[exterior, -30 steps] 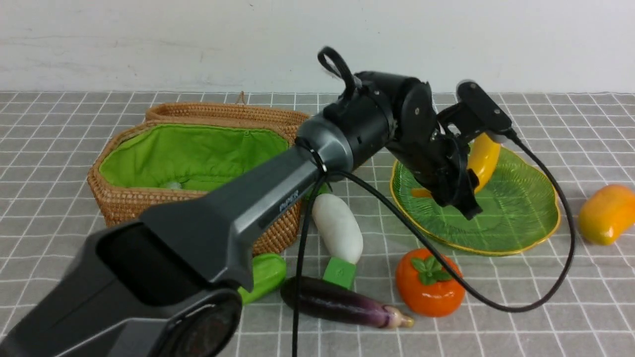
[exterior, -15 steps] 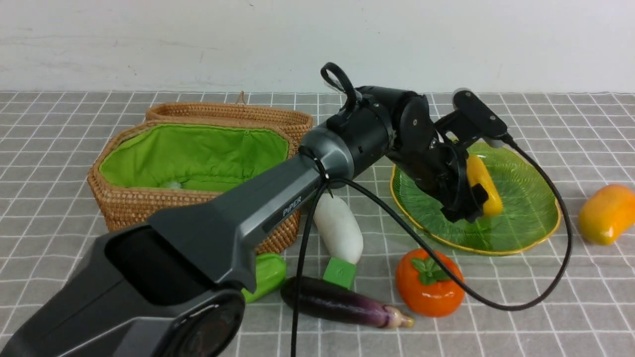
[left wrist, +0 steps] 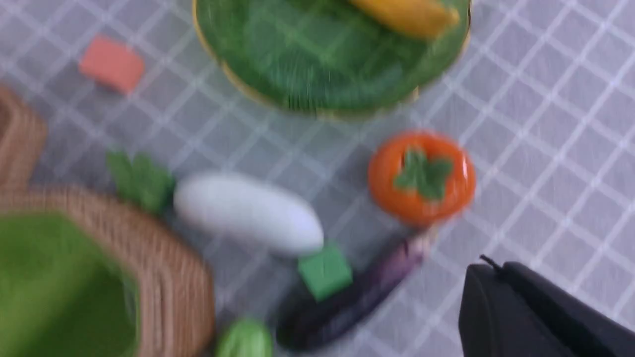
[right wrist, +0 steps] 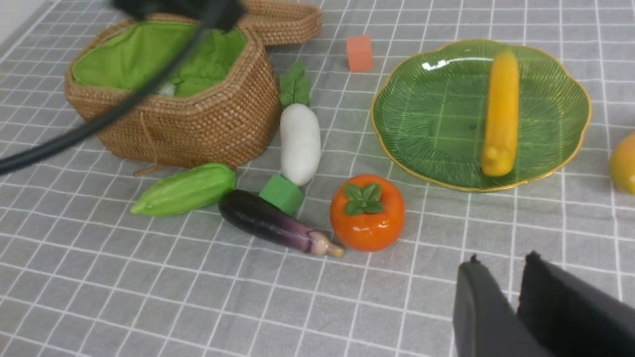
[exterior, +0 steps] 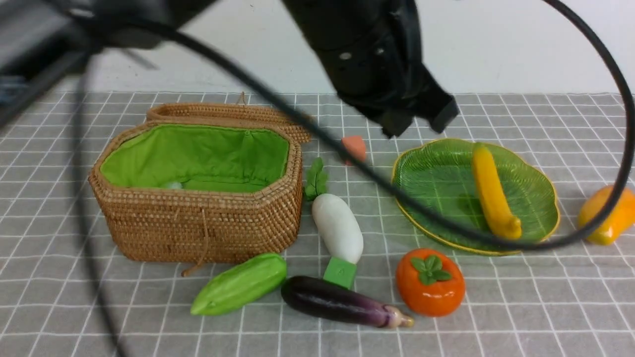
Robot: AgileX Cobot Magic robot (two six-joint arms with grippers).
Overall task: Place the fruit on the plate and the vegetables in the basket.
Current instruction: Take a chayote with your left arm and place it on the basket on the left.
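The yellow banana (exterior: 493, 193) lies free on the green leaf-shaped plate (exterior: 436, 183). My left gripper (exterior: 416, 124) hangs high above the plate's near-left rim, shut and empty; the left wrist view shows its fingers (left wrist: 488, 270) pressed together. The orange persimmon (exterior: 429, 281) sits in front of the plate and the mango (exterior: 610, 215) to its right. The white radish (exterior: 337, 227), purple eggplant (exterior: 337, 301) and green gourd (exterior: 240, 283) lie beside the open wicker basket (exterior: 198, 223). My right gripper (right wrist: 502, 263) hovers over bare cloth near the persimmon (right wrist: 367, 213), with a narrow gap and nothing in it.
A small green cube (exterior: 340, 271) rests between the radish and the eggplant. An orange cube (exterior: 353, 147) lies behind, between basket and plate. The left arm's black cable (exterior: 297, 124) loops across the front view. The basket's lid (exterior: 228, 111) lies open behind it.
My left gripper let go of the banana, which now lies on the plate. The left arm rose up and back from the plate, and its jaws closed empty. The right gripper kept its place.
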